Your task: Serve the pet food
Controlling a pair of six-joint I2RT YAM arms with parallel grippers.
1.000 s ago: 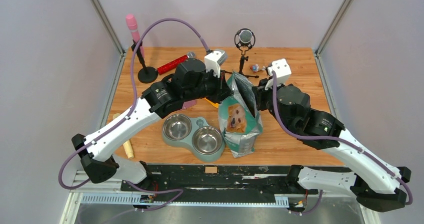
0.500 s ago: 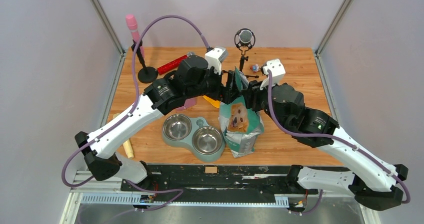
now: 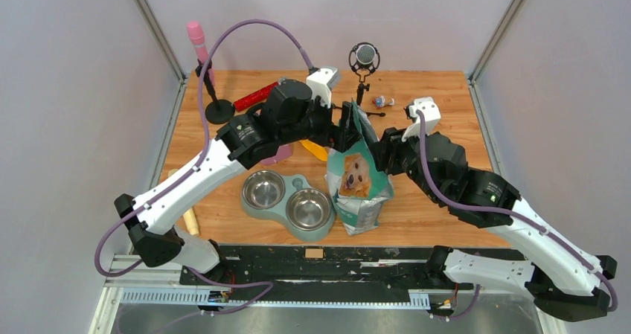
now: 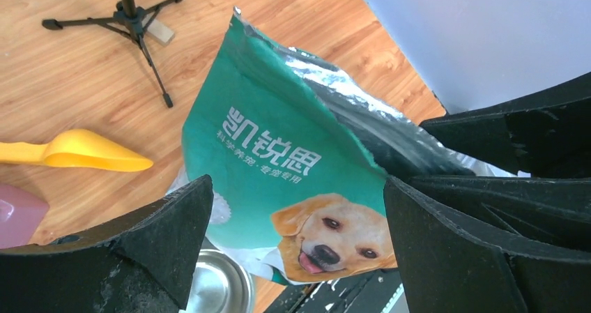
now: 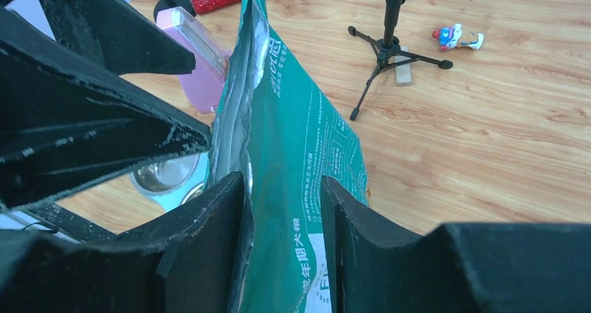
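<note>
Both grippers open at the top of the upright teal-and-silver bag (image 3: 357,181).

The left gripper's (image 4: 298,187) jaws are spread wide, and the bag's printed front shows in the gap between them. The right gripper's (image 5: 282,184) jaws stand part-way apart, astride the bag's side wall; whether a pad touches it cannot be told. The bag stands on the wooden table (image 3: 446,103), mouth agape, just right of the twin-bowl feeder (image 3: 298,179). The pet food itself is out of sight. A yellow scoop (image 4: 77,150) lies on the table left of the bag.
</note>
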